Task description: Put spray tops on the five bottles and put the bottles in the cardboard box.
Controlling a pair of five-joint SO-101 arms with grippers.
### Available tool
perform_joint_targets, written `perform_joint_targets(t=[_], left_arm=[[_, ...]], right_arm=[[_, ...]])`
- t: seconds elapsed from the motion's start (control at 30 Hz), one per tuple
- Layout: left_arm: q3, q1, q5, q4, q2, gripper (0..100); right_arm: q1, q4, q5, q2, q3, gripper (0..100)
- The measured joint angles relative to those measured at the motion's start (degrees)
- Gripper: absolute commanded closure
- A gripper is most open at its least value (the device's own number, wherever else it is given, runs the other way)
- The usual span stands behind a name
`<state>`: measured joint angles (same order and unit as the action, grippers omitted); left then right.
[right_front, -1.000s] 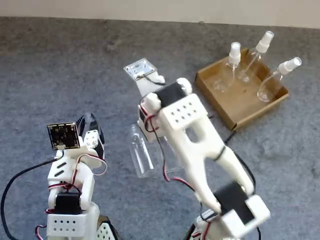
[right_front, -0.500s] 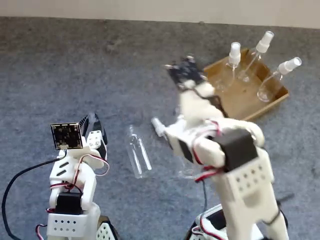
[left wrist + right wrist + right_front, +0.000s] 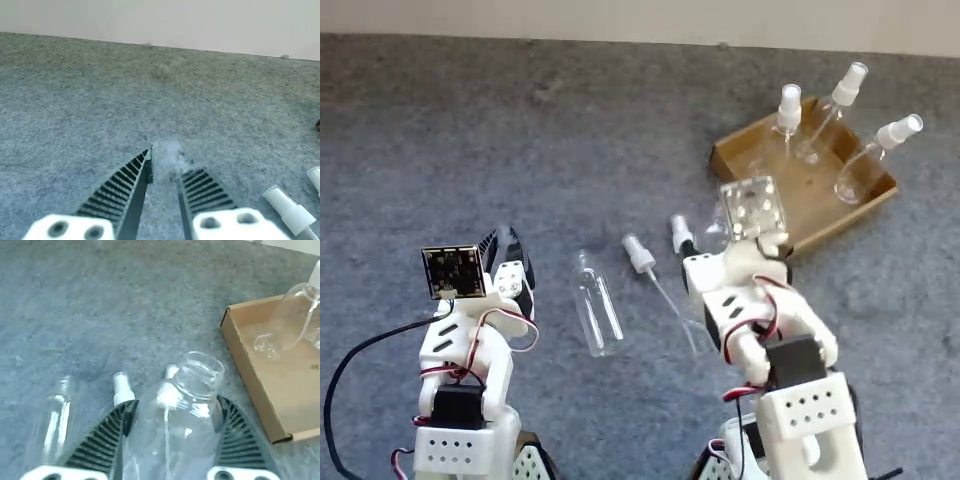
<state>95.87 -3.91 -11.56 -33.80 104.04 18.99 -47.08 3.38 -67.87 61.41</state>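
My right gripper (image 3: 175, 410) is shut on a clear bottle (image 3: 200, 374) with an open neck, tilted toward the cardboard box (image 3: 260, 360). Two loose spray tops (image 3: 640, 254) (image 3: 680, 233) lie on the carpet just beyond it. Another clear bottle (image 3: 598, 302) without a top lies flat between the two arms. In the cardboard box (image 3: 810, 195) are three bottles with spray tops (image 3: 787, 108) on. My left gripper (image 3: 162, 167) hovers low over bare carpet, slightly open and holding nothing; in the high view the left gripper (image 3: 503, 250) stands left of the lying bottle.
Grey carpet covers the whole work area, with a pale wall (image 3: 640, 18) along the far edge. A black cable (image 3: 350, 370) loops near the left arm's base. Open carpet stretches left and far of the lying bottle.
The right arm swung back from its reach over the lying bottle to its own side, which uncovered the two spray tops. The left arm has barely moved.
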Motion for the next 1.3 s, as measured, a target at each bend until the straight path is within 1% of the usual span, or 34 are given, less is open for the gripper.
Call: perform_joint_targets(t=[0.13,0.23,0.4,0.5,0.6,0.73,0.8,0.9,1.0,1.13,1.3], left_arm=[[0.0,0.0,0.0,0.0,0.0,100],[0.0,0.0,0.0,0.0,0.0,100],[0.0,5.8,0.18,-2.46,0.0,100],[0.0,8.79,4.48,-4.13,0.0,100],[0.0,12.22,6.59,-6.07,0.0,100],[0.0,14.95,6.68,-8.26,0.0,100],[-0.62,14.86,6.68,-10.64,0.0,100],[-3.69,15.03,6.68,-16.35,0.0,100],[-7.65,15.3,6.68,-21.98,0.0,100],[-12.66,15.21,6.77,-27.43,0.0,100],[-20.66,15.21,10.11,-35.08,0.35,100]], right_arm=[[0.0,7.65,0.0,-2.37,8.62,87.0],[-0.79,11.08,0.0,-2.73,11.34,87.0],[-4.57,18.02,0.0,-2.9,14.24,87.0],[-6.51,22.42,0.0,-2.9,17.14,87.0],[-6.95,27.52,0.0,-2.9,21.01,87.0],[-7.21,34.37,0.0,-2.9,25.14,87.0],[-7.21,36.04,0.0,-2.99,26.2,87.0],[-7.21,37.1,0.0,-3.16,26.64,87.0],[-7.21,37.19,0.0,-3.25,26.64,87.0],[-7.21,37.19,0.0,-3.25,27.52,87.0],[-7.21,37.19,0.0,-3.25,28.31,87.0]])
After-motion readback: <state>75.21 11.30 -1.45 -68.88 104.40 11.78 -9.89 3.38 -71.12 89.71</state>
